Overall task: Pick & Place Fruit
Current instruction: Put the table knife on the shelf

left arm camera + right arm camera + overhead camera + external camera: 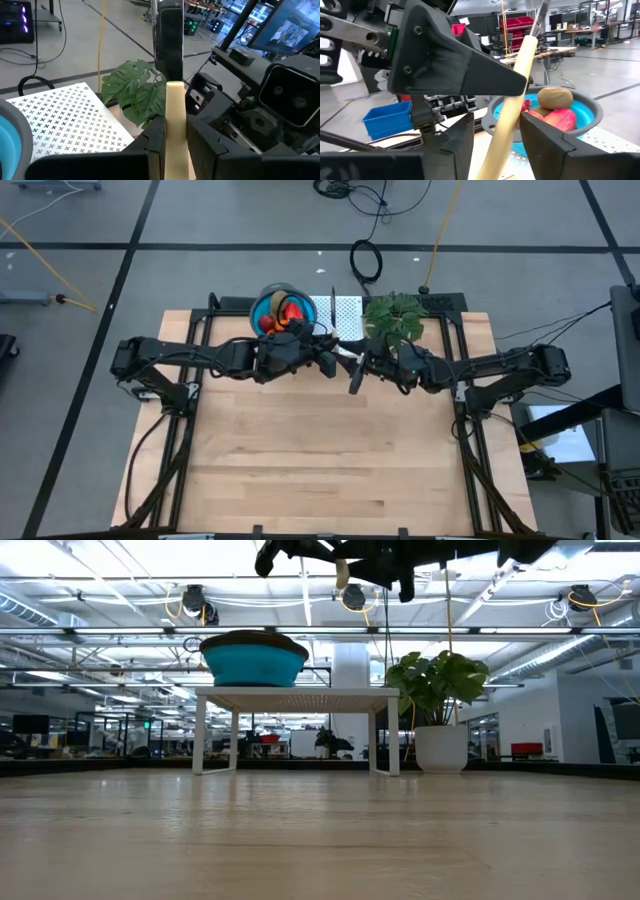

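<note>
Passing the knife (174, 125) between arms, with the fruit (283, 315) piled in the blue bowl (268, 304) on the white stand (345, 311) at the far edge.

Left gripper (175, 145) clenches the cream handle; right gripper (496, 131) straddles it, fingers apart (a handover, I judge). Next: the right must clamp before the left releases. Both arms meet raised above the table (330, 460), just near of the plant (393, 316).

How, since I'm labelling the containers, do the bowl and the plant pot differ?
The bowl is blue, wide and shallow; the plant pot is white and deeper. The bowl sits raised on the white stand; the plant pot stands lower, beside it. The bowl holds fruit; the plant pot holds a leafy plant. Both are round.
</note>
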Controlling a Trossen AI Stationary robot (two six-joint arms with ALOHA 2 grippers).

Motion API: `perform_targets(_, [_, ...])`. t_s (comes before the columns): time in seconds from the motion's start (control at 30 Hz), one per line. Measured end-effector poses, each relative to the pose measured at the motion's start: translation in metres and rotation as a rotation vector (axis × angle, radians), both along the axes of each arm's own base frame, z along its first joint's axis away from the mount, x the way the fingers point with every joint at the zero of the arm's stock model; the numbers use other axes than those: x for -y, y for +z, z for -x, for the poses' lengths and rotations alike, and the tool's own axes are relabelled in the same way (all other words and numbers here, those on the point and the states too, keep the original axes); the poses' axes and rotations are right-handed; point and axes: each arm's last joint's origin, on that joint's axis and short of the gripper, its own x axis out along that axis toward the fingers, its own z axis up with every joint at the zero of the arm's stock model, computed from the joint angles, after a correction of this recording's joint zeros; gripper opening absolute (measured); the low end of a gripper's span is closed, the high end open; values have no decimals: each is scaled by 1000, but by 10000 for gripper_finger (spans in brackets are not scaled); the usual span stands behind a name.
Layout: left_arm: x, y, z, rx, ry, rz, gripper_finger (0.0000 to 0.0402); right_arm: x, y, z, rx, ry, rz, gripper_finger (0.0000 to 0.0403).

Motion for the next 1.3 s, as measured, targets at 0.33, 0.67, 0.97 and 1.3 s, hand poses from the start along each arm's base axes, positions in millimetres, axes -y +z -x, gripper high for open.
perform_targets(0.33, [-1,0,0,4,5,6,58,8,-1,0,-7,36,4,107])
perform_targets(0.67, [-1,0,0,0,12,3,58,14,-1,0,-11,57,6,64])
perform_targets(0.97, [-1,-1,0,-14,7,-5,58,16,-3,0,-23,66,-3,42])
perform_targets(1.3, [-3,-1,0,-35,-5,-33,59,16,-5,0,-32,50,-41,40])
